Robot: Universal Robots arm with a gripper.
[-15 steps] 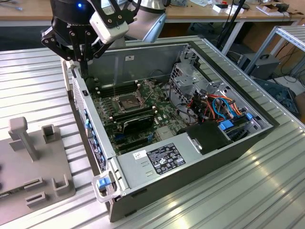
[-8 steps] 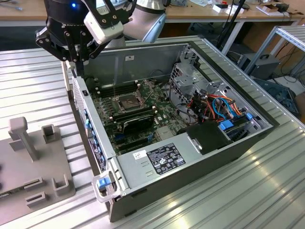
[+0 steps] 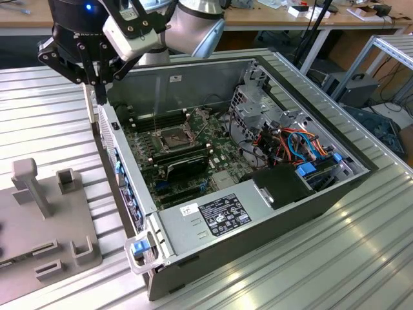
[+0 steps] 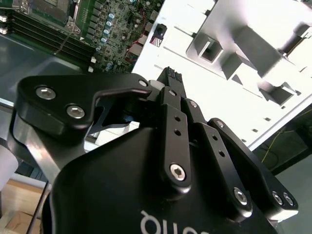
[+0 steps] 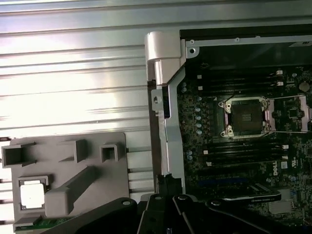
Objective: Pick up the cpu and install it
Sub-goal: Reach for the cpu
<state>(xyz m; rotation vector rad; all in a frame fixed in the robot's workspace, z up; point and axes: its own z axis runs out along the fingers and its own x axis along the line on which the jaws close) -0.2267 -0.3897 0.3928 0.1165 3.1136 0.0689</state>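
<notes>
Cpu point(image 5: 32, 194) lies in a pocket of the grey fixture point(image 5: 73, 161), beside the case point(image 3: 258, 226). Gripper point(image 3: 99, 95) hangs over the case's edge, jaws seemingly closed, holding nothing.

We find the holder point(image 3: 64, 226) at the exterior view's left of the case point(image 3: 303, 216) — the cpu point(image 5: 32, 194) in it; inside the case, the socket point(image 3: 175, 137) lies beyond the power supply point(image 3: 213, 213).

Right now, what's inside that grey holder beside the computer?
The cpu lies in one square pocket of the holder; several other pockets look empty. Anything under the chip is covered.
</notes>
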